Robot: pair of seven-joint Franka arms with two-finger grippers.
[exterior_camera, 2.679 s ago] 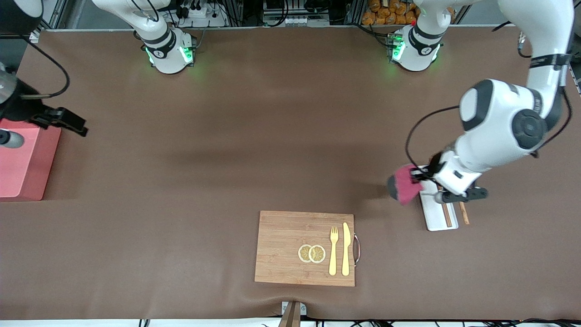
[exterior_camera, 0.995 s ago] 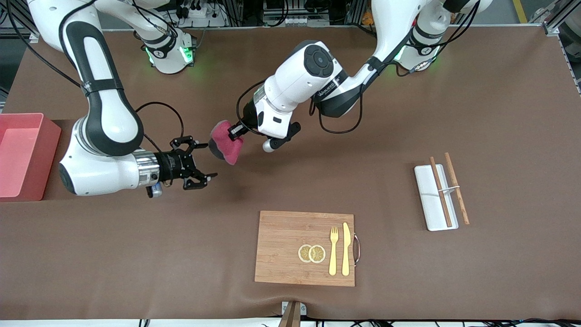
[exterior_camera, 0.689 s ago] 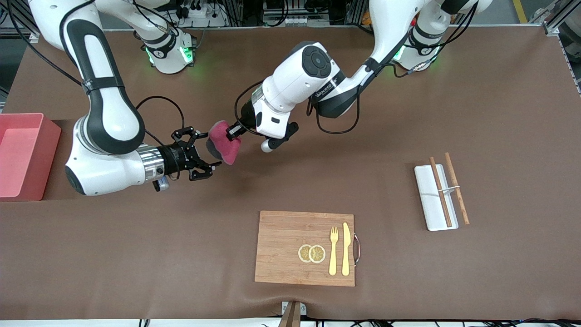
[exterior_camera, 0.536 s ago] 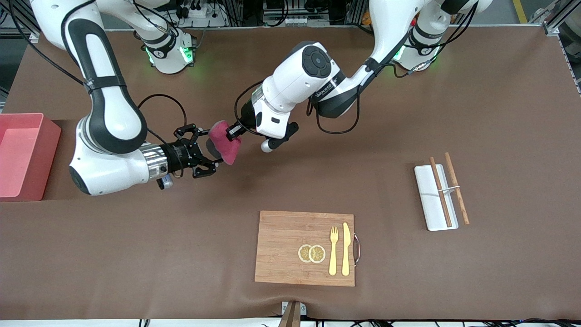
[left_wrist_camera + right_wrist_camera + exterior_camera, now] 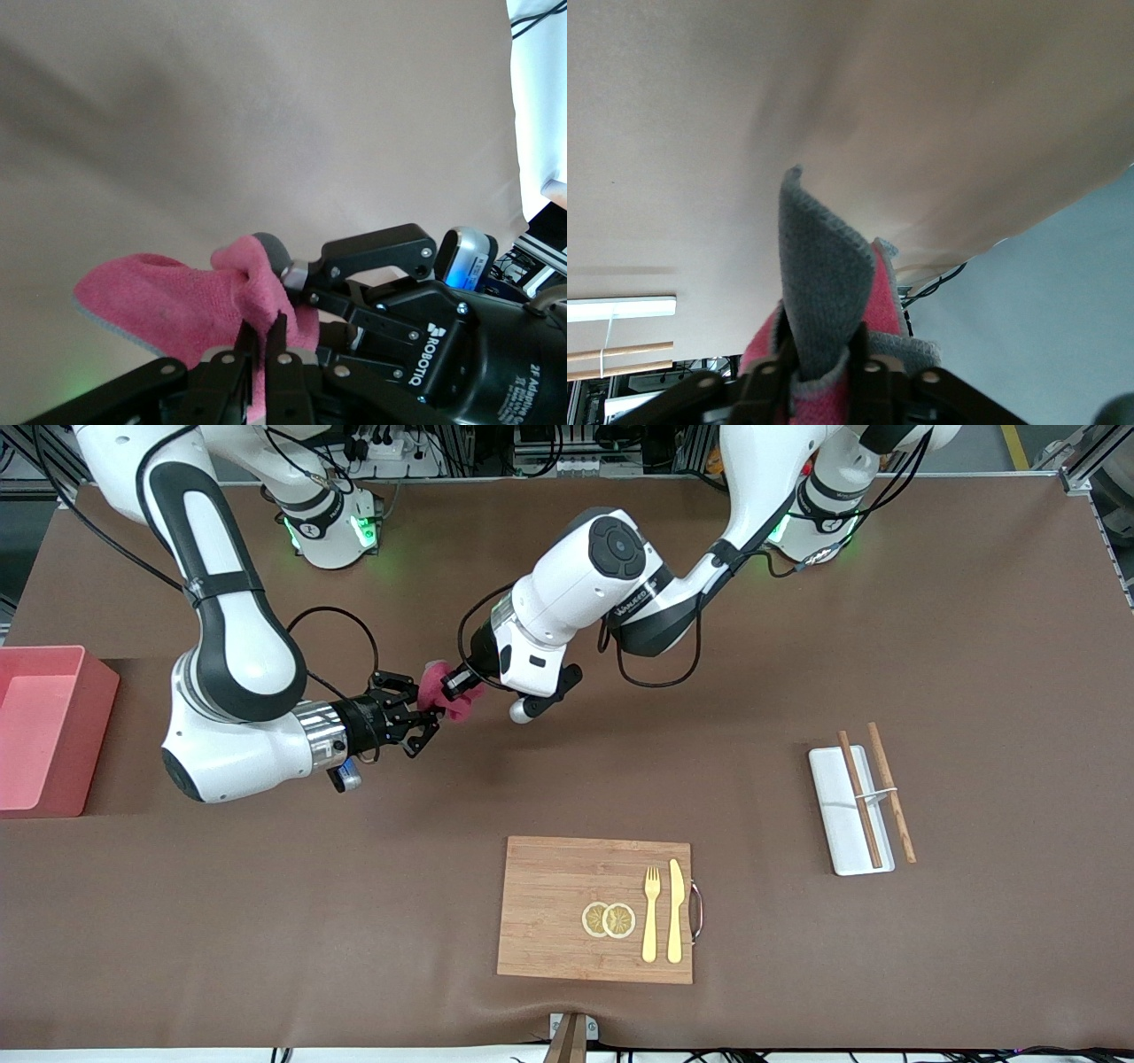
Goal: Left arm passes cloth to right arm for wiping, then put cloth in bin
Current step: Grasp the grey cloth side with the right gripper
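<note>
The magenta-red cloth (image 5: 440, 691) hangs in the air over the bare table mat, between both grippers. The left gripper (image 5: 456, 682), on the all-white wrist, is shut on one end of it. The right gripper (image 5: 423, 717), on the silver wrist, is closing on the other end. In the left wrist view the left gripper (image 5: 263, 332) pinches the pink cloth (image 5: 159, 301), and the right gripper (image 5: 301, 297) is closing on the same cloth. In the right wrist view the right gripper (image 5: 824, 354) is closing on a grey fold of the cloth (image 5: 819, 266). The pink bin (image 5: 40, 726) stands at the right arm's end of the table.
A wooden cutting board (image 5: 549, 903) with two lemon slices (image 5: 609, 919), a fork (image 5: 651, 912) and a knife (image 5: 675, 911) lies near the front camera. A flat white tray (image 5: 837, 797) with chopsticks (image 5: 890, 793) lies toward the left arm's end.
The left arm carried the cloth from the white tray to mid-table. The right gripper came from the bin, moved onto the cloth and is closing its open fingers on it.
</note>
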